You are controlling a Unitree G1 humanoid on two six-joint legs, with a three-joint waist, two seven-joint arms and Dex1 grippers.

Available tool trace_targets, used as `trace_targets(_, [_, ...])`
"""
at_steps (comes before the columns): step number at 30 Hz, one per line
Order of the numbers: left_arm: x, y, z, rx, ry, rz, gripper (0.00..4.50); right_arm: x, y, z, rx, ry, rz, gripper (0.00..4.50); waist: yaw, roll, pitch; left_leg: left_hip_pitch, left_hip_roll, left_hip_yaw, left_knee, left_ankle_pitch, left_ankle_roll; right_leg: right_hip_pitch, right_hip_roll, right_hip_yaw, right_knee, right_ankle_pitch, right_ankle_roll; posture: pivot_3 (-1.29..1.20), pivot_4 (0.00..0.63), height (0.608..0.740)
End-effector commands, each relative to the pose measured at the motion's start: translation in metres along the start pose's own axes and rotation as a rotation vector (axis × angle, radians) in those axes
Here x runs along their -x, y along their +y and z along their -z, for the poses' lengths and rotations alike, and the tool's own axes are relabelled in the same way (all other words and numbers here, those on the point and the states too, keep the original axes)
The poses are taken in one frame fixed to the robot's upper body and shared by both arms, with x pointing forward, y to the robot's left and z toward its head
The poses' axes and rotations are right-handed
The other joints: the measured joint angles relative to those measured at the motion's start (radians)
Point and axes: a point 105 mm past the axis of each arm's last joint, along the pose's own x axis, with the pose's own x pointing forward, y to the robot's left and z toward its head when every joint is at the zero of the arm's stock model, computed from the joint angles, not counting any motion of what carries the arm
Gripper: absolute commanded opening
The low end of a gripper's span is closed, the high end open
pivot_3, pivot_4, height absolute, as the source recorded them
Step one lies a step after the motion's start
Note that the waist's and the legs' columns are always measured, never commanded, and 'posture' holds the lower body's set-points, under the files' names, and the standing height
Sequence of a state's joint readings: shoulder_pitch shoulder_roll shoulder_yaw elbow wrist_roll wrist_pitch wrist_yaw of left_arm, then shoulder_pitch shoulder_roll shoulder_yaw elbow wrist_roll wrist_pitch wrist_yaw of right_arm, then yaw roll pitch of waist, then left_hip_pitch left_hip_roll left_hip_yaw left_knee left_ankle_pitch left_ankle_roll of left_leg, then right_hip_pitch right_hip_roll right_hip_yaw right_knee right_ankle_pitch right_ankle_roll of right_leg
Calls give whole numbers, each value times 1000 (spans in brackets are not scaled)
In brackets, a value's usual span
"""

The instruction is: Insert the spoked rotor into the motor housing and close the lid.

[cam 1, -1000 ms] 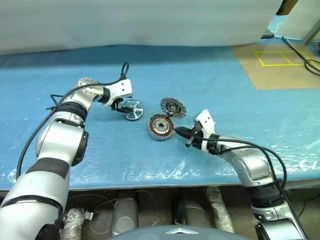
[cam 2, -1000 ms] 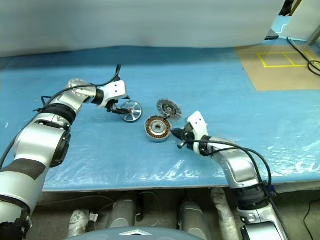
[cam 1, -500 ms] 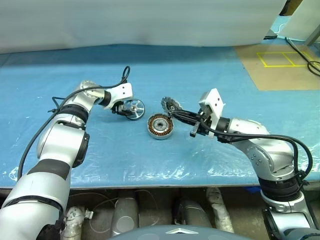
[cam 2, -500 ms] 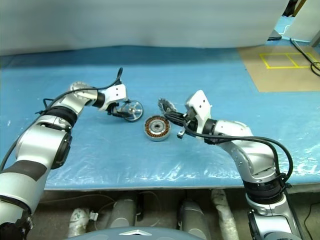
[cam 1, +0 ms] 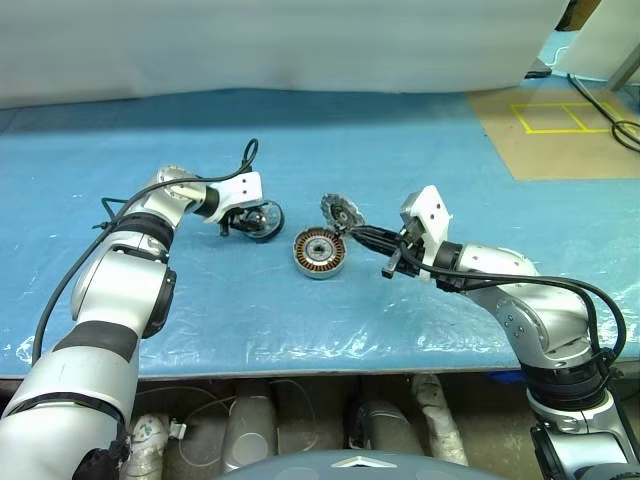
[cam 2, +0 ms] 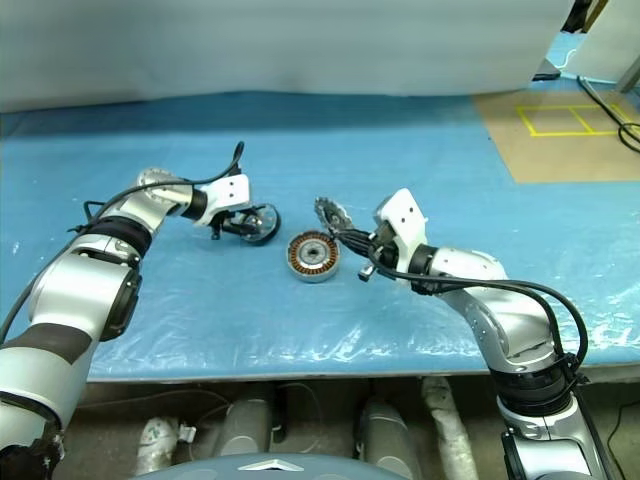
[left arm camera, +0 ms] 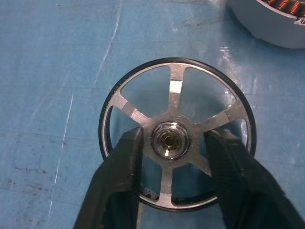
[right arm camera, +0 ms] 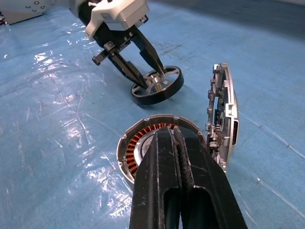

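From the head, the rotor [cam 1: 264, 220] is seen on the blue tabletop [cam 1: 420, 150], left of the housing [cam 1: 320, 252].

At the left wrist, its hub is between the fingers of the left pincer [left arm camera: 172, 143].

At the right wrist, the right pincer [right arm camera: 177, 143] is closed and empty, over the housing; the lid [right arm camera: 223, 114] is propped beside it.

The rotor is being grabbed; next it must be lifted into the housing.

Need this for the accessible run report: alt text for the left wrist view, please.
The left claw straddles the central hub of a thin flat silver spoked rotor with a dark rim, one black finger on each side of the hub. The rotor lies on blue plastic sheeting, and the edge of the round metal motor housing with copper windings shows at one corner.
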State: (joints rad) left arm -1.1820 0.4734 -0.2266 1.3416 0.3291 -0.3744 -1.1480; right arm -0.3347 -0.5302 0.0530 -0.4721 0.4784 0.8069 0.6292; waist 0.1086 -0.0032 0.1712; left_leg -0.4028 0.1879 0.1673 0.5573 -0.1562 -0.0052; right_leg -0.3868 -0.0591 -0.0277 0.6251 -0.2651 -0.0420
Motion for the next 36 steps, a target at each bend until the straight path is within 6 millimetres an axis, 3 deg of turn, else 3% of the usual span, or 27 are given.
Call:
trace_targets(1, [0,-7,3,-6,-4,46,1578,1,1,-7,36,-26,2,0,0,0,0,0,0,0,0,0,0,0,0,0,0,0,0,0,150,740])
trace_targets(3, [0,-8,-2,-2,-49,45,1328,1,2,-7,36,-27,1,0,0,0,0,0,0,0,0,0,0,0,0,0,0,0,0,0,150,740])
trace_targets(8, [4,-3,-27,48,-235,40,1320,4,5,-3,17,-18,-17,0,4,0,0,0,0,0,0,0,0,1,0,0,0,0,0,0,150,740])
trace_targets(16, [18,3,-45,42,-380,34,1320,11,13,12,-23,27,-70,0,15,-1,0,-1,0,0,0,0,0,-1,0,0,0,0,0,0,150,740])
trace_targets(20, [23,5,-43,42,-390,7,1320,7,1,42,-40,121,-27,0,15,-1,0,-1,0,0,0,0,0,0,0,0,0,0,0,0,150,740])
trace_targets(25, [25,8,-40,56,-397,-28,1320,1,3,80,-22,226,-30,0,15,-1,1,-2,0,0,0,0,0,-1,0,0,-1,0,0,0,150,740])
trace_targets(28, [29,13,-39,68,-404,-69,1320,-8,-21,93,-50,226,113,0,14,-1,1,-2,0,0,0,0,0,-2,0,0,0,0,0,0,150,740])
trace_targets(31, [33,14,-35,82,-410,-84,1320,-15,-35,91,-62,187,166,0,11,-1,1,-1,0,0,1,0,0,-2,0,0,1,0,0,0,150,740])
trace_targets(36, [36,11,-30,108,-424,-85,1320,-27,-33,82,-45,149,150,0,14,-1,1,-2,0,0,2,0,0,-1,0,0,1,0,0,0,150,740])
